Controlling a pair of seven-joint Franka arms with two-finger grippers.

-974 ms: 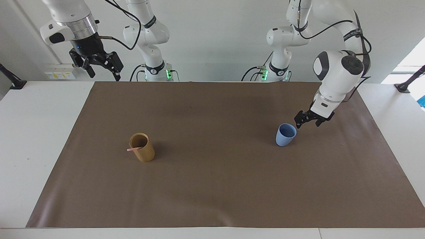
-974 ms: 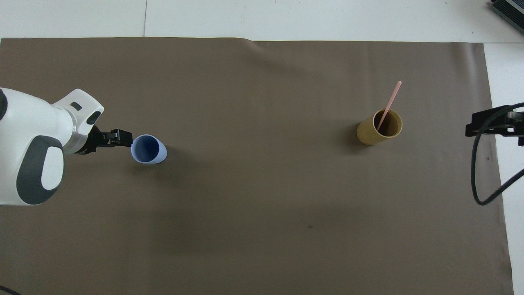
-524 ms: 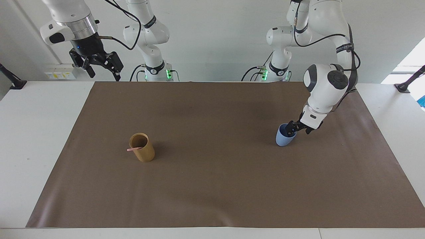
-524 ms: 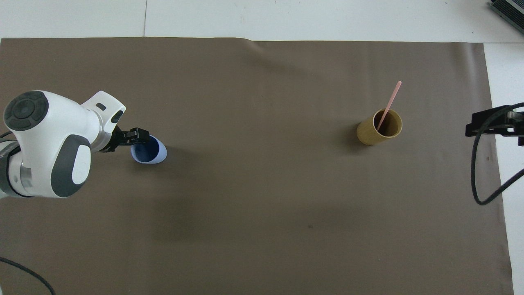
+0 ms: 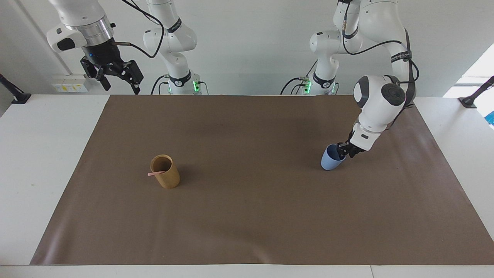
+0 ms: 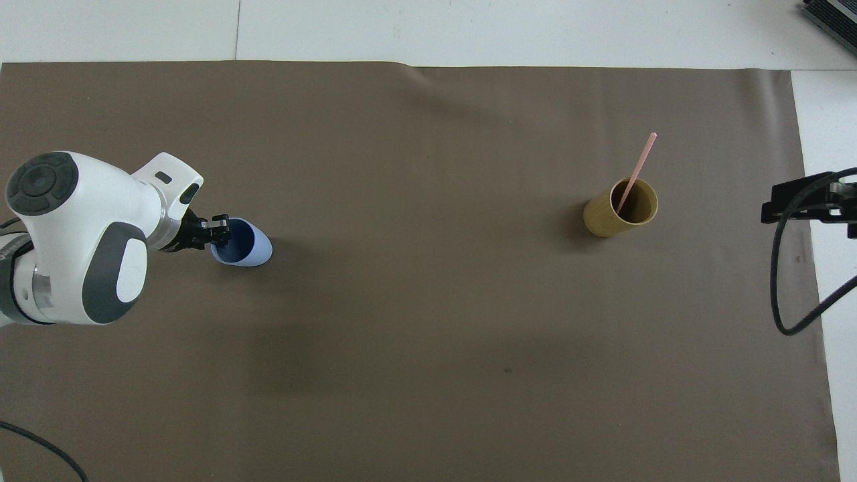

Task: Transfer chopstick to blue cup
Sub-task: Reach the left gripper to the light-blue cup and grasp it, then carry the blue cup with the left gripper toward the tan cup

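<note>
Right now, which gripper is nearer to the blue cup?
Left. The left gripper is at the blue cup, fingers on its rim. The right gripper waits raised at the right arm's end of the table, apart from it.

Even, bright diffuse lighting, both views sharp. Soft faint shadows on the brown mat (image 5: 247,200) beside the tan cup (image 5: 166,173) and blue cup (image 5: 330,160). Blown-out patch at the facing view's edge, probably a window. No visible motion blur or glare.
</note>
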